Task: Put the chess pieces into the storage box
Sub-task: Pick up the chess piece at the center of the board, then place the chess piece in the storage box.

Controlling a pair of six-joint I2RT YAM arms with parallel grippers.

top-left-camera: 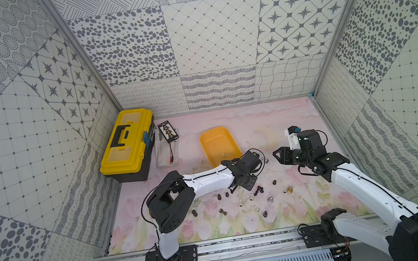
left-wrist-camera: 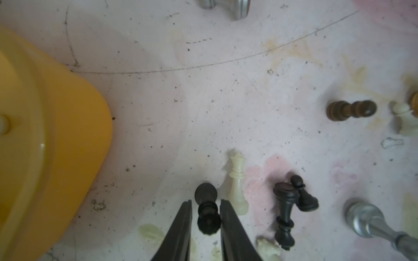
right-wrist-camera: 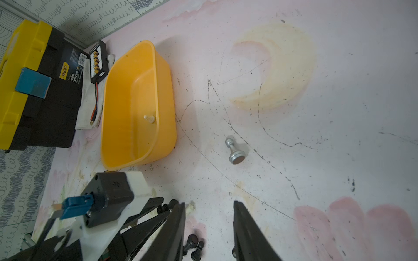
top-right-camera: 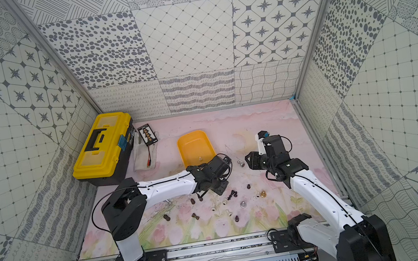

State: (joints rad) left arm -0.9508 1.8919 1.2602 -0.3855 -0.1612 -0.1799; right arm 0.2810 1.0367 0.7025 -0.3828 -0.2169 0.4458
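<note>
- Nearest me, on the front half of the flowered mat (top-left-camera: 184,234), the loose chess pieces (top-left-camera: 257,208) lie scattered between the two arms. Brown ones are toward the left and cream ones in the middle, with a silver one (top-left-camera: 270,199) and a gold one (top-left-camera: 290,189) toward the right.
- The left gripper (left-wrist-camera: 205,202) is down among them, its jaws narrow on either side of a black piece (left-wrist-camera: 207,210). One pad looks to be against it and the other shows a sliver of gap, so I cannot tell whether it is truly pinched.
- Just beside that, a cream piece (left-wrist-camera: 237,183) lies on its side. A little further off, two more black pieces (left-wrist-camera: 286,203) lie touching each other.
- The right gripper (right-wrist-camera: 209,203) hangs above the mat to the right of the left one, its jaws moderately apart with nothing between them.
- A silver pawn (right-wrist-camera: 234,150) lies on its side on bare mat between the right gripper and the box, apart from both.
- The storage box (top-left-camera: 215,141) sits just beyond the left wrist, near the middle of the mat. A single pale pawn (right-wrist-camera: 149,118) is inside, toward its nearer end.
- Farthest off, in the back left corner, stands the yellow-and-black toolbox (top-left-camera: 127,144), closed. A pale cloth (top-left-camera: 167,154) and a black connector board (top-left-camera: 167,132) lie between it and the storage box.
</note>
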